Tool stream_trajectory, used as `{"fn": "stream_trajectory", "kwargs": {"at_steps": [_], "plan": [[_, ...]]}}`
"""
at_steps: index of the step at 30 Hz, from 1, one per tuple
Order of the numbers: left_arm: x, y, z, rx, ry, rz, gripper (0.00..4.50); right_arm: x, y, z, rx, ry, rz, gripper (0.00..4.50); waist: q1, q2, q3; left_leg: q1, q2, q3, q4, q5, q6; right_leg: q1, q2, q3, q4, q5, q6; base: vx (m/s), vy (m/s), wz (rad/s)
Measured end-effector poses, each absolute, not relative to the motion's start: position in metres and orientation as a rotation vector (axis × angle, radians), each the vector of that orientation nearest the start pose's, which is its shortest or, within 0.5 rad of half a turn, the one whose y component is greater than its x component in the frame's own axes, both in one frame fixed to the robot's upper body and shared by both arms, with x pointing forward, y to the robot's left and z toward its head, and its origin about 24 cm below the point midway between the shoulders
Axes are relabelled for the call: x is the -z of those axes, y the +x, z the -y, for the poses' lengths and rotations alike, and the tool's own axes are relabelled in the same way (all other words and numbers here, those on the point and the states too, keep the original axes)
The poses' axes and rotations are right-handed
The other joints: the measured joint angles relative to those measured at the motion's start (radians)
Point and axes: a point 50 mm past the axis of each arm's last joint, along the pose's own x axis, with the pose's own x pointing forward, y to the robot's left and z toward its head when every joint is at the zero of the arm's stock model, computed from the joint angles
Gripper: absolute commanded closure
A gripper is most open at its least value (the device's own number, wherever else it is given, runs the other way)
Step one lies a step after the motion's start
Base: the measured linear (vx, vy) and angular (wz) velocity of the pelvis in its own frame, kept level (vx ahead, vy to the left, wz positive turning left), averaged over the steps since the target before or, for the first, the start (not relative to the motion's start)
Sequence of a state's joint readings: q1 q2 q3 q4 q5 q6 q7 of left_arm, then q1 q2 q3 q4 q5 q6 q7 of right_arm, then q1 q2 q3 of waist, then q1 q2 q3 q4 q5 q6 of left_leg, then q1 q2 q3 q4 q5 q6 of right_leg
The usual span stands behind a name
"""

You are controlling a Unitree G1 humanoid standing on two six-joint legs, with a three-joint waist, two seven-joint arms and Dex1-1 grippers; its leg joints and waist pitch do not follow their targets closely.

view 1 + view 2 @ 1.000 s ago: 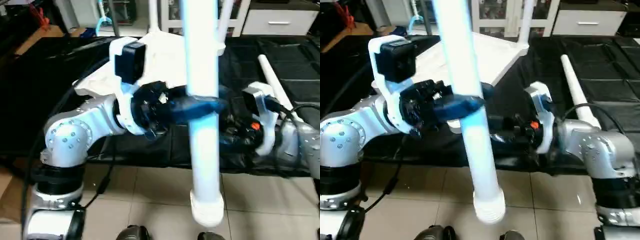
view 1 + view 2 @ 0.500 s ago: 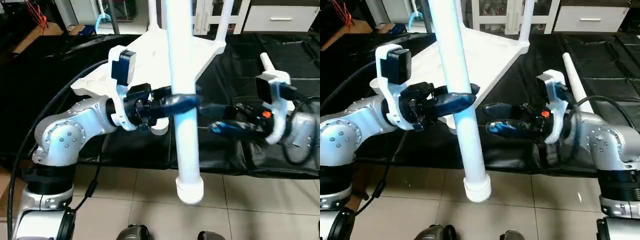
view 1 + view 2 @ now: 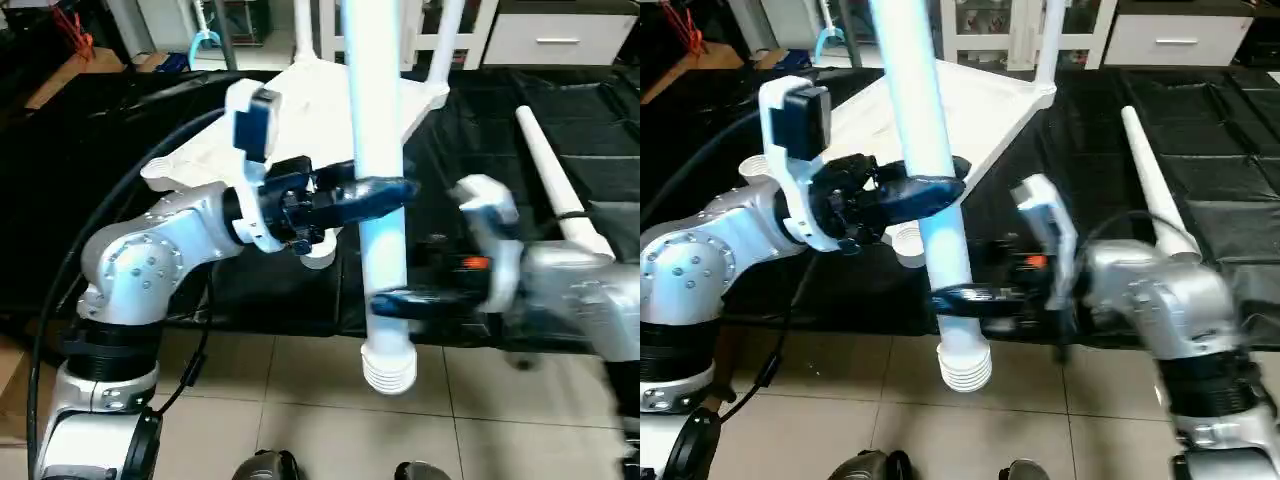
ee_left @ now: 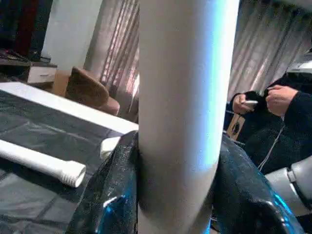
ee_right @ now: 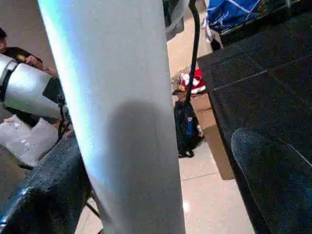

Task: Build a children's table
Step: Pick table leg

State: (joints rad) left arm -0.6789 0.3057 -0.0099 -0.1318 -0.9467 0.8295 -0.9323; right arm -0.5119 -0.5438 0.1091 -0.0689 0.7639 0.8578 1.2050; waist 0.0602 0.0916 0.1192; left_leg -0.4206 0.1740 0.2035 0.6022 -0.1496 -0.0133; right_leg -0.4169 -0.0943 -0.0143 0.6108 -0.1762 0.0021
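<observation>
My left gripper (image 3: 385, 192) is shut on a long white tube leg (image 3: 372, 110), holding it nearly upright over the table's front edge. The leg's ribbed end (image 3: 388, 368) hangs above the floor. My right gripper (image 3: 395, 300) is open, one finger (image 5: 44, 190) on each side of the leg's lower part, below the left gripper. The white tabletop (image 3: 300, 110) lies underside up on the black table, with two legs (image 3: 305, 30) standing in its far sockets. Another leg (image 3: 552, 175) lies flat at the right. In the left wrist view the held leg (image 4: 180, 122) sits between both fingers (image 4: 109, 195).
A black cloth (image 3: 90, 160) covers the work table; tiled floor (image 3: 300, 400) lies in front. White cabinets (image 3: 550, 40) stand behind. Black cables (image 3: 120, 210) loop by my left arm. A person (image 4: 273, 100) holding a phone stands past my right arm.
My right arm has swung left, and its open fingers now straddle the leg's lower part. The left gripper keeps its hold; the leg has shifted slightly right.
</observation>
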Motion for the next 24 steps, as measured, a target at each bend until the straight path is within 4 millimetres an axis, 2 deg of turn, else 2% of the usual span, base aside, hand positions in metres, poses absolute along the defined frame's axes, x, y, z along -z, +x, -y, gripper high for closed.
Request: {"fn": "stream_trajectory", "kwargs": {"at_steps": [9,15,17,20,24], "plan": [[-0.214,0.277,-0.081,1.604,-0.372,0.033,2.77,-0.148,0.265,0.138,-1.595,0.191,-0.401,0.00,0.001,0.000,0.000,0.000,0.000,0.000,-0.001,0.000,0.000,0.000,0.000,0.000,0.000,0.000,0.000,0.000,0.000,0.00],[-0.212,0.278,-0.082,1.596,-0.332,0.013,2.77,-0.136,0.262,0.140,-1.584,0.131,-0.455,0.00,-0.001,0.000,0.000,0.000,0.000,0.000,-0.001,0.000,0.000,0.000,0.000,0.000,0.000,0.000,0.000,0.000,0.000,0.00],[-0.211,0.278,-0.081,1.592,-0.325,0.014,2.77,-0.136,0.262,0.140,-1.580,0.119,-0.450,0.35,0.000,0.000,0.000,0.000,0.000,0.000,-0.001,0.000,0.000,0.000,0.000,0.000,0.000,0.000,0.000,0.000,0.000,0.00],[-0.211,0.280,-0.082,1.577,-0.311,0.021,2.77,-0.136,0.263,0.140,-1.573,0.102,-0.442,0.38,0.000,0.000,0.000,0.000,0.000,0.000,-0.001,0.000,0.000,0.000,0.000,0.000,0.000,0.000,0.000,0.000,0.000,0.00],[-0.211,0.280,-0.082,1.569,-0.306,0.021,2.77,-0.136,0.263,0.139,-1.573,0.100,-0.437,0.79,0.000,0.000,0.000,0.000,0.000,0.000,-0.001,0.000,0.000,0.000,0.000,0.000,0.000,0.000,0.000,0.000,0.000,0.00]]}}
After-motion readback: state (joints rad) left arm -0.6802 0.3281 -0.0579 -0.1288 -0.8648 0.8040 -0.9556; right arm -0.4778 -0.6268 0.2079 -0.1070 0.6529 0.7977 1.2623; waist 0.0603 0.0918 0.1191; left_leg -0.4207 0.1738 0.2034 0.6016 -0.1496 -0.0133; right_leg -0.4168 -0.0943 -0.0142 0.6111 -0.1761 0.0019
